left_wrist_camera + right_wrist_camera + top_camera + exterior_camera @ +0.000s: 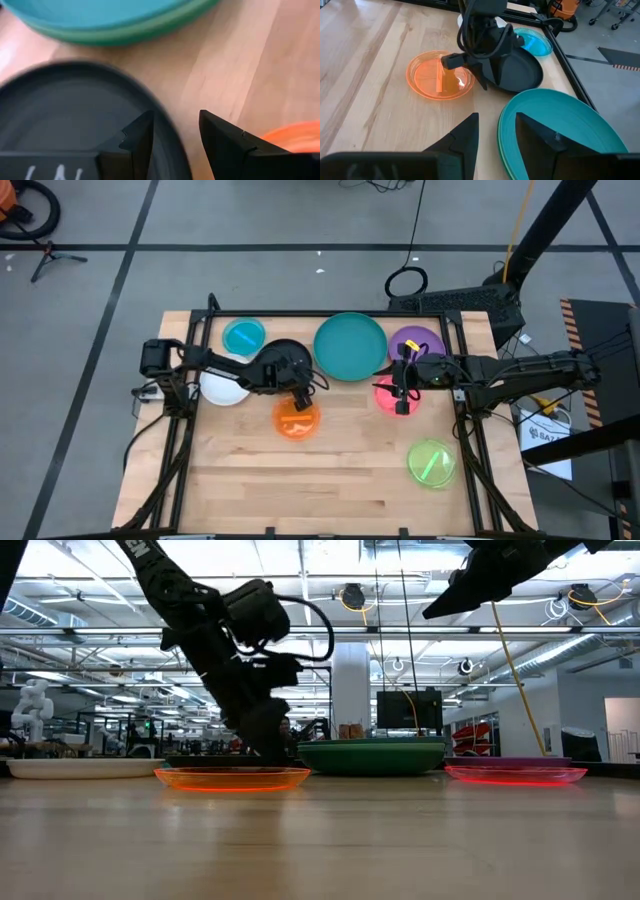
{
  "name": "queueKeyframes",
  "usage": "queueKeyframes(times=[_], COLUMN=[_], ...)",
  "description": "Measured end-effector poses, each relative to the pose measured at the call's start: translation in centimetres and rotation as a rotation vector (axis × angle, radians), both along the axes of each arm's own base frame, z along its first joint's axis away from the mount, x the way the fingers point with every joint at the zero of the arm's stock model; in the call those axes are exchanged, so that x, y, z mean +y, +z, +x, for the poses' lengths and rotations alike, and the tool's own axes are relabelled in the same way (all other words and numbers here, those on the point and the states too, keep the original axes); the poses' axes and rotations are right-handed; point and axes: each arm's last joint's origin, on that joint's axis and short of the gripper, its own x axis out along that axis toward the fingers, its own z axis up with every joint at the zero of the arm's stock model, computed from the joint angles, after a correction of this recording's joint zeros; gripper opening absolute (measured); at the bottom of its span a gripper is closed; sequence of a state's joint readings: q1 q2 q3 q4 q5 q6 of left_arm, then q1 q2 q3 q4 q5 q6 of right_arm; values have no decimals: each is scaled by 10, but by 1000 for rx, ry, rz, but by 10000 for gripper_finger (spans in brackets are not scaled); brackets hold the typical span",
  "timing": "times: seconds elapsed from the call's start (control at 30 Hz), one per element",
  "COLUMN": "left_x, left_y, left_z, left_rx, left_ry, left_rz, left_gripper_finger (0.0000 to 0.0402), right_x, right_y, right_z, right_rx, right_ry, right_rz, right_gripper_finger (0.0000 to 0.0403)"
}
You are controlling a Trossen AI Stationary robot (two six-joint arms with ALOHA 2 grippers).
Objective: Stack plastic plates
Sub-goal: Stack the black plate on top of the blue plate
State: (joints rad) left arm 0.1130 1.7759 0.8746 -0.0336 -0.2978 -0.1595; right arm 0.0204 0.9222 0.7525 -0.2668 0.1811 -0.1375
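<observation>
The black plate point(288, 347) point(65, 115) point(520, 72) lies flat near the table's far edge. My left gripper point(300, 395) point(175, 135) is open and low, pointing down. One finger is over the plate and one over the bare wood beside the orange plate point(297, 423) point(232, 778). My right gripper point(403, 385) point(496, 132) is open and raised above the pink plate point(385, 398), touching nothing. The teal plate point(350, 345) point(555, 130) rests on a green plate point(150, 30). My left gripper comes from above, pointing down, with its open fingers point(137, 142) on either side of the black plate's rim point(172, 145), on the side facing the orange plate. I cannot tell whether a finger touches the rim. The plate lies flat on the table.
A blue plate point(244, 337) and a white plate point(222, 387) lie on the table's left part, a purple plate point(418, 340) at the far right, and a lime plate point(432, 463) at the near right. Bare wood point(320, 490) stretches along the near side.
</observation>
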Motion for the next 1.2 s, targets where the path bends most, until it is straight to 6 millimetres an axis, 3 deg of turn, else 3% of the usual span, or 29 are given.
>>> queueKeyframes(times=[0.63,1.03,1.2], left_x=[10,9,9], left_y=[-10,-11,-8], left_z=[-4,-5,-7], left_rx=[56,68,86], left_ry=[84,102,114], left_rz=[28,40,52], left_gripper_finger=[160,49,25], right_x=[0,0,0], right_y=[0,0,0], right_z=[0,0,0], right_rx=[-3,1,1], right_ry=[0,1,1], right_rz=[-1,-2,-2], right_gripper_finger=[121,121,121])
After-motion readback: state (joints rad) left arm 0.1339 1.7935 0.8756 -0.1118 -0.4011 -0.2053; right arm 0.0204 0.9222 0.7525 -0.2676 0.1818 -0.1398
